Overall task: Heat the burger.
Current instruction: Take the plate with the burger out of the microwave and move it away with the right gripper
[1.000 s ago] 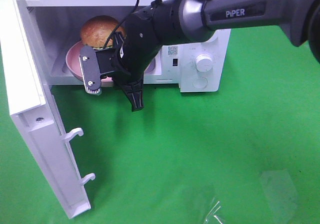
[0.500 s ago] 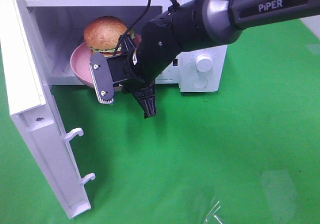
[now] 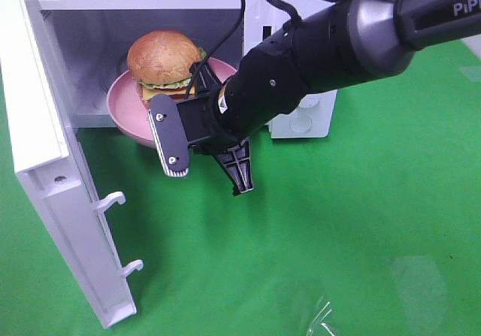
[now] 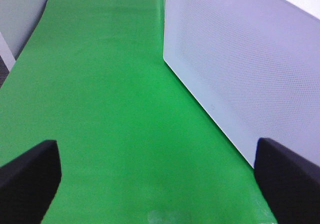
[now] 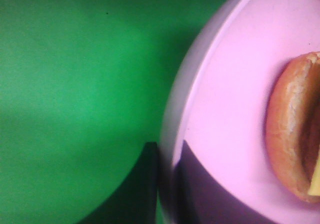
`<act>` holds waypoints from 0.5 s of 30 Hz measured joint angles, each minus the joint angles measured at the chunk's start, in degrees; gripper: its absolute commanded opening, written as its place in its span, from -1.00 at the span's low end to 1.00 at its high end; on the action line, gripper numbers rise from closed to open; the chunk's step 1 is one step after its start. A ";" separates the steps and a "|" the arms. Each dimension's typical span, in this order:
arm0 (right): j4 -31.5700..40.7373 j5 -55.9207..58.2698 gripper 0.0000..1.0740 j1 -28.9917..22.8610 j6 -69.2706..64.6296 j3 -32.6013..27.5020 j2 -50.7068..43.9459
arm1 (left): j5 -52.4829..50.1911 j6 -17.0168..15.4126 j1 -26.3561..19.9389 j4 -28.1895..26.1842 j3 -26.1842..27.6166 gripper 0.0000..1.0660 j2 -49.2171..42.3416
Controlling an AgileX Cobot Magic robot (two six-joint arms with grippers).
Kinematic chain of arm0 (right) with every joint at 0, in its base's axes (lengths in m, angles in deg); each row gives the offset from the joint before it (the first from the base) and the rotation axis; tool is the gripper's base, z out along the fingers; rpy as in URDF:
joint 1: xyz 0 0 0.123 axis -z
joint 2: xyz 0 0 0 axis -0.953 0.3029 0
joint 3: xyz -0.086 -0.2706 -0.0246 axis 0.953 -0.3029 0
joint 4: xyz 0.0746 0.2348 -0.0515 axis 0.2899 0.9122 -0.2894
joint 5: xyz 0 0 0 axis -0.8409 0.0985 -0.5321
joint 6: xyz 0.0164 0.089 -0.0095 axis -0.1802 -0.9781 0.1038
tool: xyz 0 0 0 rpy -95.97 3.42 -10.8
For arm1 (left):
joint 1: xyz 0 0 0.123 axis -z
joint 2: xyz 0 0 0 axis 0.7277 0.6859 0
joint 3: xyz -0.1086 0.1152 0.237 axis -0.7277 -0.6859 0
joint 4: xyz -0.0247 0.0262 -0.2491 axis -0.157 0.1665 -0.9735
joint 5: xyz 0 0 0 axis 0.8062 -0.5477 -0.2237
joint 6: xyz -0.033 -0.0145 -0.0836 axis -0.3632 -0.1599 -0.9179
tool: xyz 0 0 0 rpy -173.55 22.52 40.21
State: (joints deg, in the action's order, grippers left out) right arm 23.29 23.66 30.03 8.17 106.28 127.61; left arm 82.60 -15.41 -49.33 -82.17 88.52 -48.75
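From the high view, the burger is seen on a pink plate at the mouth of the open microwave; the right tool is clamped on the plate's rim. A tilted plate could let the burger slide off.

The left wrist view shows the left tool, spread wide over the green desk.

The right wrist view alone shows the pinched rim close up.

I see burger cut off by right wrist frame edge; plate near rim hidden behind right gripper.
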 measured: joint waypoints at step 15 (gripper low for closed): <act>1.09 -1.55 -1.00 -0.11 0.80 -7.28 -7.62 | 0.00 0.00 0.00 0.00 0.00 0.83 0.00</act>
State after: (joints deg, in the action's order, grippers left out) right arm 24.38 22.11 29.91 8.98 99.01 119.99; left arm 82.60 -15.41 -49.33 -82.17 88.52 -48.75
